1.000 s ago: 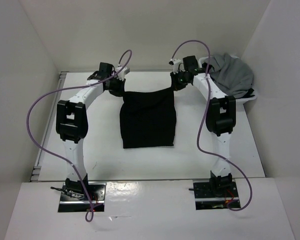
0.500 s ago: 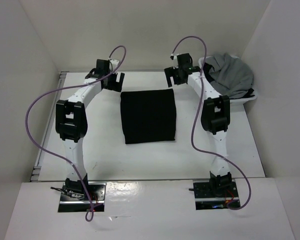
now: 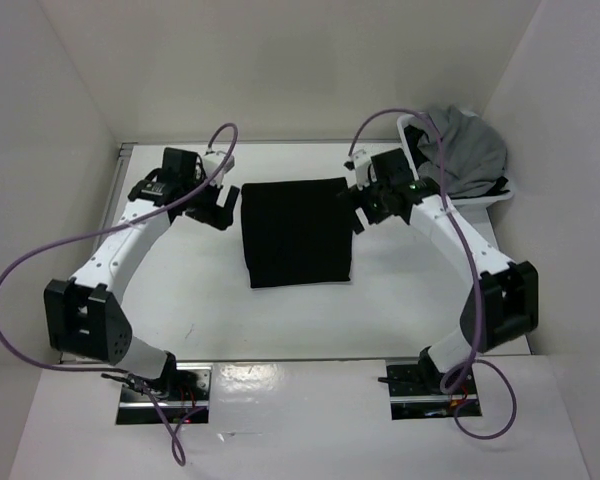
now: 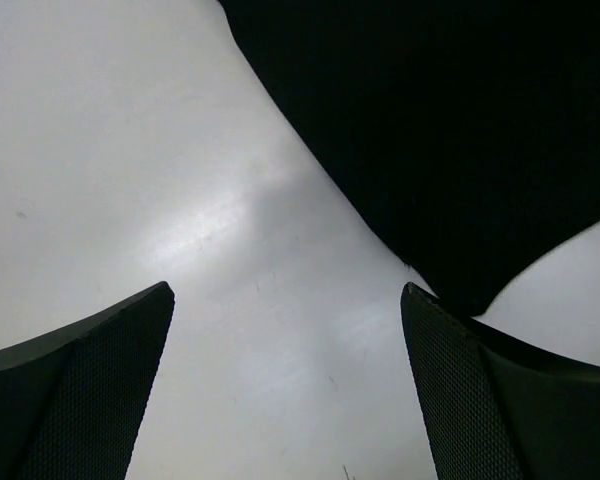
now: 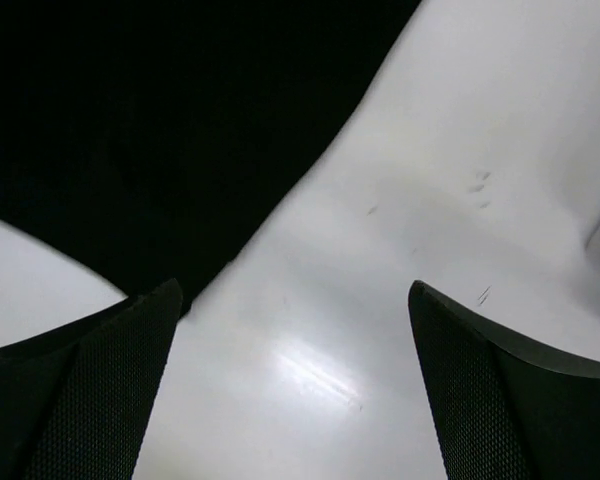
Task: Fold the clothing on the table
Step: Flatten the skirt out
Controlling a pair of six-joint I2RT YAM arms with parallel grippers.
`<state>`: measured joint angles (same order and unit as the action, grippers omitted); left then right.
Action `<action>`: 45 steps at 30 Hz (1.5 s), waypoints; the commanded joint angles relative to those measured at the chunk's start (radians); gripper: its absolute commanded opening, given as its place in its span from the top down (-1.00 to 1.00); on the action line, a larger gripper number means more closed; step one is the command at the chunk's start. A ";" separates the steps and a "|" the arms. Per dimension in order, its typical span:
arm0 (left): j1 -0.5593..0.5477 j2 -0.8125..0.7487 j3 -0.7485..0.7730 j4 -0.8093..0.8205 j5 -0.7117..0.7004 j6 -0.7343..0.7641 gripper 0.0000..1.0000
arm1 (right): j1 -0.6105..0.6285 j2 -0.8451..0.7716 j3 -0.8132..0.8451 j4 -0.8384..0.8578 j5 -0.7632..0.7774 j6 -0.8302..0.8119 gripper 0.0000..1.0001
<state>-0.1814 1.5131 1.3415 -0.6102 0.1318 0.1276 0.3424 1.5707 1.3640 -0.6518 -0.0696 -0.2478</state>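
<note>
Left end effector (image 3: 223,204): jaws spread wide with nothing between them. In the left wrist view only bare white surface shows between its two dark, mesh-textured fingers (image 4: 90,390).
Right end effector (image 3: 366,206): jaws likewise spread wide and holding nothing. The right wrist view shows bare surface in the gap between its fingers (image 5: 500,390).
Clothing (image 3: 296,233): a plain black garment lying flat as a roughly rectangular panel between the two end effectors. Its far corners lie just beside each of them, and its near edge lies toward the arm bases from both.
Clothing edge, wrist views: the black fabric fills the area ahead of and inward from each end effector. One corner appears close to the inner fingertip on each side; whether they touch cannot be judged.
Table (image 3: 280,320): white and flat, carrying the clothing. Both end effectors are raised well above it, one on either side of the garment.
Grey garment (image 3: 467,148): heaped in a white basket (image 3: 504,196) beyond and to the outer side of the right end effector, well apart from the left one.
Purple cables (image 3: 40,262): one loops from each wrist back along its arm.
</note>
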 commanded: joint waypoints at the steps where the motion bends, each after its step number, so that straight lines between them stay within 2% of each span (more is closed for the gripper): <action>1: 0.010 -0.060 -0.095 -0.091 0.065 0.043 -1.00 | 0.000 -0.093 -0.124 -0.025 -0.065 -0.051 -0.96; 4: 0.031 -0.177 -0.151 -0.100 0.065 0.033 -1.00 | 0.024 -0.129 -0.204 -0.043 -0.104 -0.062 -0.96; 8: 0.117 -0.296 -0.174 -0.066 -0.013 0.009 -1.00 | 0.087 -0.088 -0.172 -0.006 -0.075 -0.018 -0.96; 14: 0.288 -0.467 -0.245 -0.037 -0.052 -0.068 -1.00 | 0.158 0.179 0.059 0.006 -0.024 0.182 -0.96; 20: 0.425 -0.574 -0.332 -0.059 -0.009 -0.077 -1.00 | 0.300 0.380 0.170 0.043 0.189 0.317 -0.96; 25: 0.467 -0.594 -0.344 -0.048 0.009 -0.077 -1.00 | 0.394 0.537 0.320 -0.005 0.281 0.419 -0.96; 35: 0.523 -0.613 -0.364 -0.048 0.048 -0.077 -1.00 | 0.366 0.609 0.467 0.015 0.292 0.486 -0.96; 45: 0.523 -0.613 -0.364 -0.039 0.057 -0.068 -1.00 | 0.356 0.649 0.342 0.046 0.157 0.476 -0.96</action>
<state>0.3355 0.9154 0.9813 -0.6754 0.1635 0.0715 0.6941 2.2070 1.7382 -0.6315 0.1371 0.2192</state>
